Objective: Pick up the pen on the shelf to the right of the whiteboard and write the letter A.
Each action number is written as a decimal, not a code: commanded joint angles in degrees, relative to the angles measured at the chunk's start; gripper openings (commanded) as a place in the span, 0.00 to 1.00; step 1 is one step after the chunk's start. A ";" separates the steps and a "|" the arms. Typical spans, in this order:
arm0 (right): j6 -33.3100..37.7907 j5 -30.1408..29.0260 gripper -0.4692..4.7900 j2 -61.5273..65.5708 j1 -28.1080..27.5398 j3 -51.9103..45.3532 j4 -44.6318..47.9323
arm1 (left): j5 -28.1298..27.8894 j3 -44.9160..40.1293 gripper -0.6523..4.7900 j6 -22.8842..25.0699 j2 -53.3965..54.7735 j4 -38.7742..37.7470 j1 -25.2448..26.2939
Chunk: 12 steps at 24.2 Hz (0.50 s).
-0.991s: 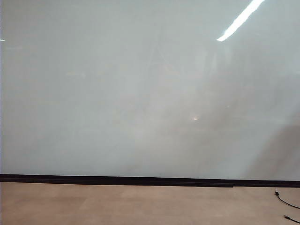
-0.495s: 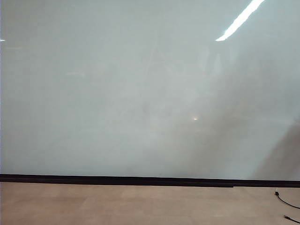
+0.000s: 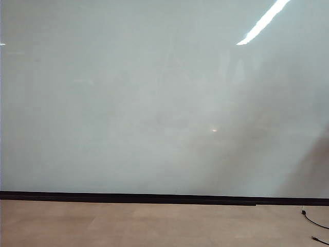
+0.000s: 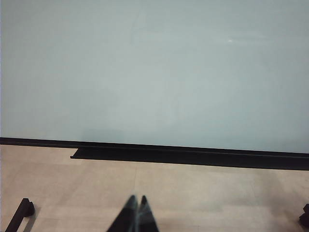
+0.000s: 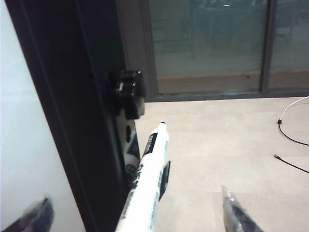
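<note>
Closest thing in the right wrist view is the right gripper (image 5: 135, 212) itself: you only get the two dark fingertips poking in, one at each lower corner, spread wide apart with nothing clamped between them. The pen (image 5: 147, 181) sits in the gap between them but neither finger is touching it as far as I can see. It's a white barrel with black print down the side and a dark pointed tip aimed away from the camera, sitting on a small dark holder just beside the black frame (image 5: 72, 111) at the edge of the whiteboard (image 5: 26, 159). A chunky black knob (image 5: 128, 92) sticks out of that frame right above and behind the pen, so it's pretty tight in there. Past that is bare tan floor (image 5: 227, 145) with a thin black cable (image 5: 289, 135) trailing across it, and way at the back a wall of dark glass panels (image 5: 207, 43).

Left gripper (image 4: 136, 215) is low down, away from the board: tips pressed together, nothing in them, pointing over the floor at the board's black bottom strip (image 4: 193, 157).

In the exterior view neither arm shows, just the big pale board with a ceiling light streak (image 3: 263, 21) reflected up top.
</note>
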 commanded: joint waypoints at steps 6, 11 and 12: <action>-0.42 -0.39 0.90 1.66 0.04 1.16 0.92 | 0.22 0.17 0.11 0.26 0.02 0.35 -0.02; -0.83 -1.66 0.79 1.64 0.02 1.84 0.96 | 0.22 0.17 0.11 0.26 0.02 0.35 -0.02; -0.83 -1.66 0.79 1.64 0.02 1.90 0.96 | 0.22 0.17 0.11 0.26 0.02 0.35 -0.02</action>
